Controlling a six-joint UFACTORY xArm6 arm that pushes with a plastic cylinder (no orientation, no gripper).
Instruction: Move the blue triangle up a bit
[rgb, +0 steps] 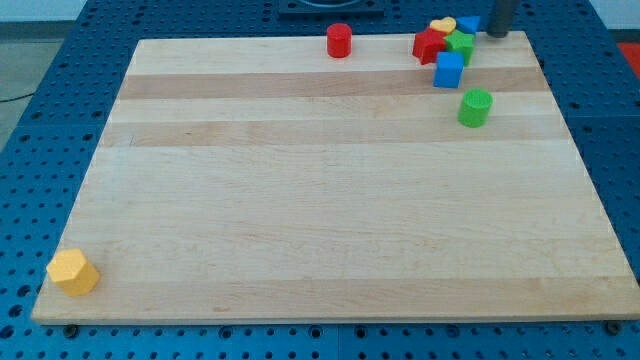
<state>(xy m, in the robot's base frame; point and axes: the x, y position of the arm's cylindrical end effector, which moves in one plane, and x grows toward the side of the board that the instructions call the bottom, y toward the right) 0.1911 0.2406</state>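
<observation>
The blue triangle (468, 23) lies at the board's top edge, near the view's top right, in a cluster of blocks. My tip (497, 34) stands just to the right of it, close to or touching its right side. Only the lowest part of the dark rod shows, cut off by the view's top edge. A yellow heart (442, 24) sits just left of the triangle, and a green star-like block (460, 45) sits right below it.
A red block (429, 46) adjoins the green one on the left. A blue cube (449, 70) and a green cylinder (475, 107) lie below the cluster. A red cylinder (339, 40) stands at top centre. A yellow hexagon (73, 272) sits at the wooden board's (320, 200) bottom left corner.
</observation>
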